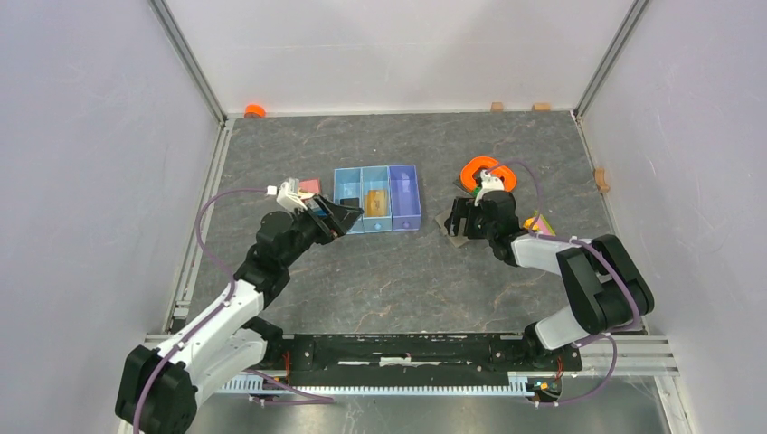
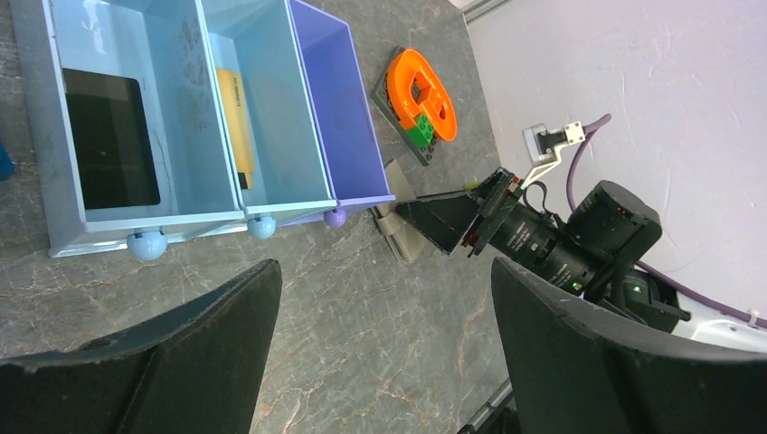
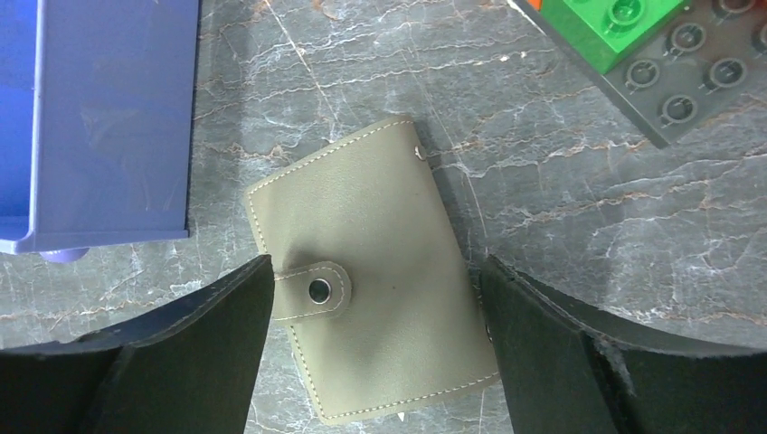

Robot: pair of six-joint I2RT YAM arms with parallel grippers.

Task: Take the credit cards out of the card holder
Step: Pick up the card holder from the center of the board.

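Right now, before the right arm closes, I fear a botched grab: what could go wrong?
1. The holder lies flat, snap fastened, inside the open right gripper; squeezing its edges may buckle or slide it, not open it.
2. The left gripper hangs open by the tray, not bracing the holder, so tugging the strap may drag it.
3. The tray's corner sits close to one finger and could get knocked.
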